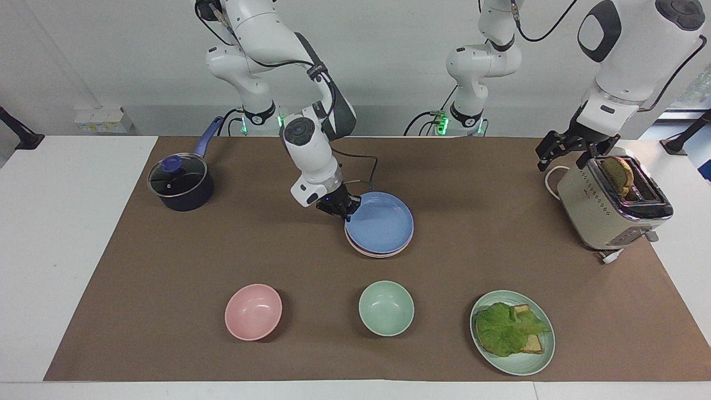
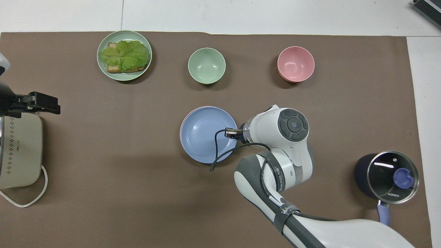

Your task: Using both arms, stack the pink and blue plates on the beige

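Note:
The blue plate [image 1: 380,223] [image 2: 206,134] lies flat on top of a stack in the middle of the brown mat. A thin pink plate rim [image 1: 371,253] [image 2: 181,124] shows under its edge. The beige plate is hidden beneath them. My right gripper [image 1: 343,213] is low at the blue plate's rim, on the side toward the right arm's end of the table. In the overhead view the right arm's wrist covers it. My left gripper [image 1: 560,163] [image 2: 51,105] hangs open and holds nothing, beside the toaster, where that arm waits.
A toaster [image 1: 614,208] with bread in its slot stands at the left arm's end. A lidded pot [image 1: 180,183] stands at the right arm's end. Farther from the robots sit a pink bowl [image 1: 253,311], a green bowl [image 1: 386,308] and a green plate [image 1: 536,364] with lettuce on toast.

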Robot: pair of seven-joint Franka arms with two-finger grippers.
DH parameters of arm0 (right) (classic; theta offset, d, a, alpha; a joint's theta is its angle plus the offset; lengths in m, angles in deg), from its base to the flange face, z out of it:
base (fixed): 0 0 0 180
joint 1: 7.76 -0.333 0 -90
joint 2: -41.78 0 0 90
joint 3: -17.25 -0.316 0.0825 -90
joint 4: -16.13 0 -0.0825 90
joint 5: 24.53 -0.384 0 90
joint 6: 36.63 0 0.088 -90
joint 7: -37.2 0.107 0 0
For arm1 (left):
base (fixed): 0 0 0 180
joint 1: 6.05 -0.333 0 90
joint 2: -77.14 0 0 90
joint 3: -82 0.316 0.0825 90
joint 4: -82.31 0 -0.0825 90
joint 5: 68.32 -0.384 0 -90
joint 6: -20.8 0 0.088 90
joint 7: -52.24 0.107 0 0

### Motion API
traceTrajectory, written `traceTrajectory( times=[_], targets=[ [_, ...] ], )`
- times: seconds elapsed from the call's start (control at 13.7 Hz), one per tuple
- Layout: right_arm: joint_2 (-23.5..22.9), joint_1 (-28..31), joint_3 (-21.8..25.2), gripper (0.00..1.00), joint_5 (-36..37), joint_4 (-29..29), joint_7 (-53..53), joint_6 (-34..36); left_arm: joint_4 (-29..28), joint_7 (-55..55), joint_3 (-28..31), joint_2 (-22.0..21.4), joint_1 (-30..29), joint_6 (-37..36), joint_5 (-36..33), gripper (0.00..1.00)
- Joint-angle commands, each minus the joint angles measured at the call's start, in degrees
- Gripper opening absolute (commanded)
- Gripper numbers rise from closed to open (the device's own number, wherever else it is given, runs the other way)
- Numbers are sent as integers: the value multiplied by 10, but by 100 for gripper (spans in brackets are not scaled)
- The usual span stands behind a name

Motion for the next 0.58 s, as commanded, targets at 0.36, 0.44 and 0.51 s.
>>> traceTrajectory(
  times=[0.36,0.44,0.51],
  targets=[
    [71,47,8,100,15,11,8,51,-12,2,0,-12,-1,8,-11,100],
    [92,73,7,100,20,7,3,68,-12,2,0,-12,-1,8,-11,100],
    [109,98,7,100,35,5,2,85,-12,2,0,-12,-1,8,-12,100]
  ],
)
